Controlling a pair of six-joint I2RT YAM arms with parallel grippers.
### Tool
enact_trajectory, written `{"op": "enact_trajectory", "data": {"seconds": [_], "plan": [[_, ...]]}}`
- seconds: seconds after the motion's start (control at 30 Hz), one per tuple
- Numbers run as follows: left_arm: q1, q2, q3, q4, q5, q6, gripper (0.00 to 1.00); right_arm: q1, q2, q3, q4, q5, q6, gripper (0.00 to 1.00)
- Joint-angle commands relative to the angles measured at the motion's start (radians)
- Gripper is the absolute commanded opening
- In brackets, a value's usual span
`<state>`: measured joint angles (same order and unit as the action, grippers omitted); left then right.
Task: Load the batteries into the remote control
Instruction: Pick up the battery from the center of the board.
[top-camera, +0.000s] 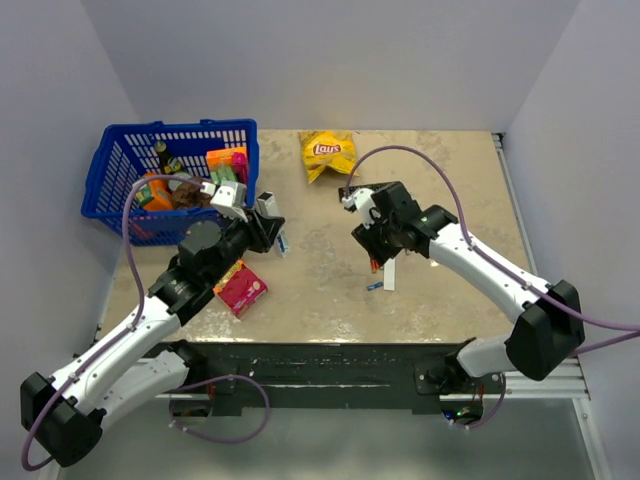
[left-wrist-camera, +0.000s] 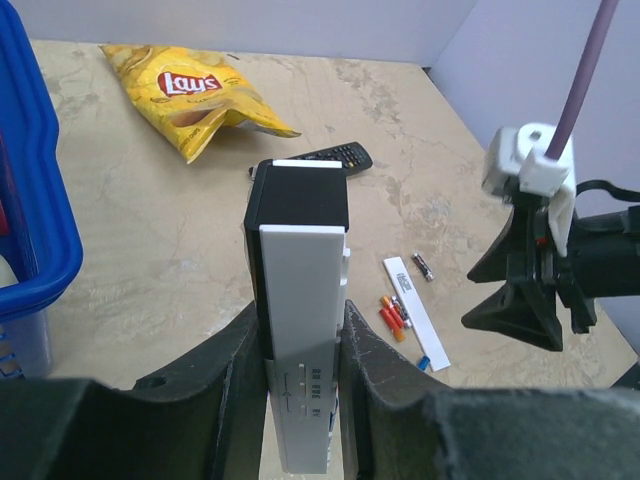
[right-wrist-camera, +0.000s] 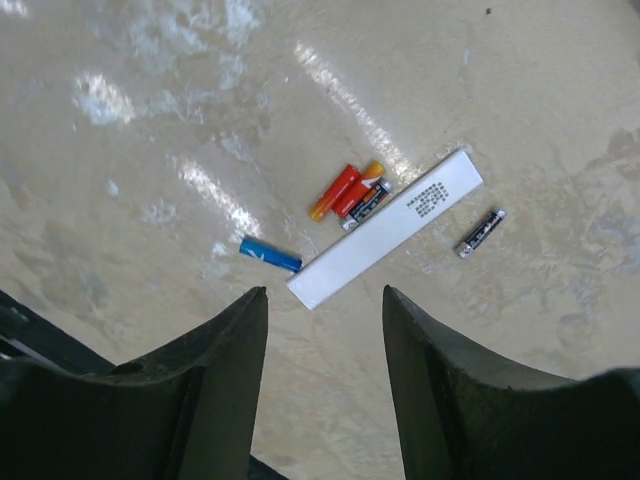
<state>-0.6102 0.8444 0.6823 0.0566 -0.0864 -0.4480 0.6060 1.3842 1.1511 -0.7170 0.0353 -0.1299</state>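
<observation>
Clearly legible is only "Lay's" on the yellow chip bag (left-wrist-camera: 190, 95); the print on the white back strip (right-wrist-camera: 388, 228) is too small to read. The blue basket (top-camera: 175, 128) holds colourful packets. The left gripper (left-wrist-camera: 300, 340) pinches the remote control (left-wrist-camera: 300, 290) above the table, while the right gripper (right-wrist-camera: 325, 300) hangs spread over the batteries (right-wrist-camera: 345, 190) beside the strip.

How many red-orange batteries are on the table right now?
2 red-orange batteries, side by side near the white back strip, a dark piece between. None seem hidden.
</observation>
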Motion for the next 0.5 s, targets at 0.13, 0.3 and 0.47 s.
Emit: {"op": "enact_trajectory", "data": {"seconds": [0.13, 0.3, 0.47], "plan": [[-0.002, -0.036, 0.030, 0.049, -0.016, 0.028, 0.00, 0.001, 0.097, -0.002, -0.087, -0.088, -0.474, 0.53], [-0.003, -0.044, 0.028, 0.046, -0.015, 0.026, 0.00, 0.003, 0.164, -0.028, -0.059, -0.124, -0.517, 0.52], [-0.002, -0.041, 0.030, 0.049, -0.009, 0.025, 0.00, 0.015, 0.200, -0.065, -0.018, -0.135, -0.542, 0.51]]}}
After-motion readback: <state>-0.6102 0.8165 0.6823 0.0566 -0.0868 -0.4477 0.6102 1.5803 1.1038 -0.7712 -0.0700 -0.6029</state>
